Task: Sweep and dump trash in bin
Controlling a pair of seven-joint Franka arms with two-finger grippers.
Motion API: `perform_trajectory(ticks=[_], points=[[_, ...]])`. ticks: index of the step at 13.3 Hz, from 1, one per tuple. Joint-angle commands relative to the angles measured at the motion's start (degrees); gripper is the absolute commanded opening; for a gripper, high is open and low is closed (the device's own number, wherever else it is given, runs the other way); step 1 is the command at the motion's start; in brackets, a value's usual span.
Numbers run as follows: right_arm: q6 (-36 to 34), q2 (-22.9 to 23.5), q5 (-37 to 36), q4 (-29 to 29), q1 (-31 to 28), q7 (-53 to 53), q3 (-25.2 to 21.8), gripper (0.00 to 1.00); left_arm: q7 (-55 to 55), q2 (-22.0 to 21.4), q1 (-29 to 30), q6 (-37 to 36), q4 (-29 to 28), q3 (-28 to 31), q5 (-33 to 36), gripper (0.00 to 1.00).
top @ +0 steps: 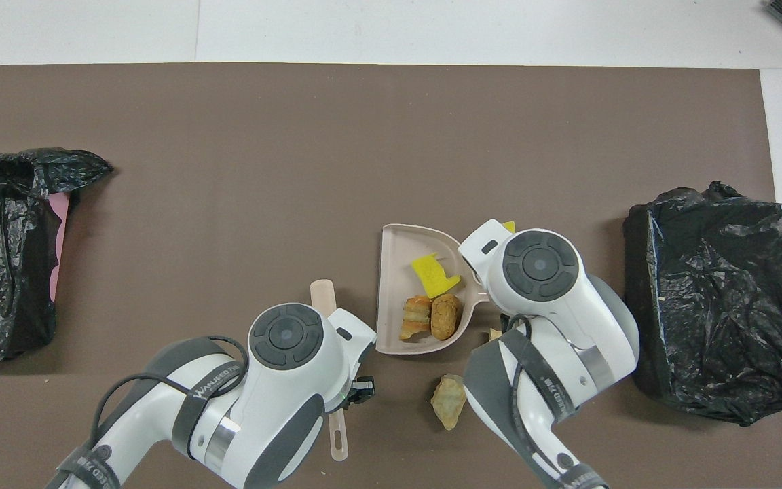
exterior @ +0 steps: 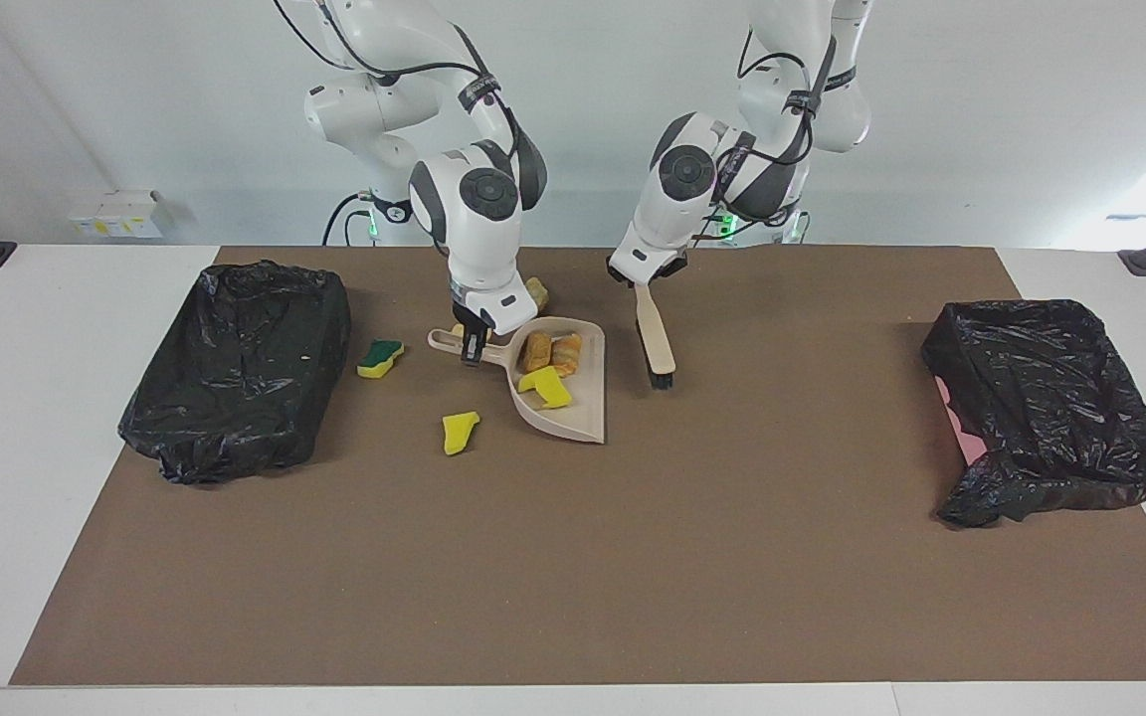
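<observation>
My right gripper (exterior: 474,348) is shut on the handle of the beige dustpan (exterior: 585,410), which is held above the brown mat. In the pan lie two tan-orange foam chunks (exterior: 536,350) and yellow sponge pieces (exterior: 545,386); the overhead view shows them too (top: 432,316). On the mat lie a green-faced yellow sponge (exterior: 380,357), a yellow piece (exterior: 459,432) and a tan chunk (exterior: 536,293) nearer the robots than the pan. My left gripper (exterior: 645,281) is shut on the beige brush (exterior: 655,343), bristles down beside the pan's mouth.
A black-bagged bin (exterior: 235,368) stands at the right arm's end of the mat, beside the green-faced sponge. A second black-bagged bin (exterior: 1050,408) stands at the left arm's end. In the overhead view the arms cover both grippers and the green-faced sponge.
</observation>
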Motion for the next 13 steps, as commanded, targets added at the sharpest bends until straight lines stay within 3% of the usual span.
perform_trajectory(ticks=[1,4,7,10,11,12,13], points=[[0.06,-4.88,1.15,-1.58,-6.52,-7.57,0.44,0.00,-2.28,-6.28,-3.90,3.64,-7.95,0.40,1.13,0.00],[-2.57,-7.52,5.28,-0.01,-15.58,-17.60,0.18,0.00,-5.27,-7.09,-7.77,5.31,-9.90,0.23,0.86,0.00],[-6.88,-8.23,5.72,5.34,-24.54,-26.30,0.18,0.00,-5.10,-6.92,-10.50,13.04,-13.68,0.14,-1.76,0.00],[-7.41,-8.23,7.64,7.73,-32.11,-36.13,0.00,0.00,-4.48,-5.16,-10.51,13.41,-13.69,0.14,-4.32,0.00],[-7.67,-8.58,8.96,7.73,-34.30,-38.96,-0.26,0.00,-3.96,-5.07,-10.51,13.15,-13.51,0.23,-4.32,0.63],[-9.07,-9.02,9.58,7.65,-36.33,-40.81,-0.43,0.00,-3.87,-4.89,-10.33,13.23,-13.16,0.32,-4.32,1.00],[-10.04,-9.20,9.59,7.73,-38.43,-42.74,-0.78,0.00,-3.87,-4.63,-9.81,13.14,-12.55,0.32,-4.32,1.00]])
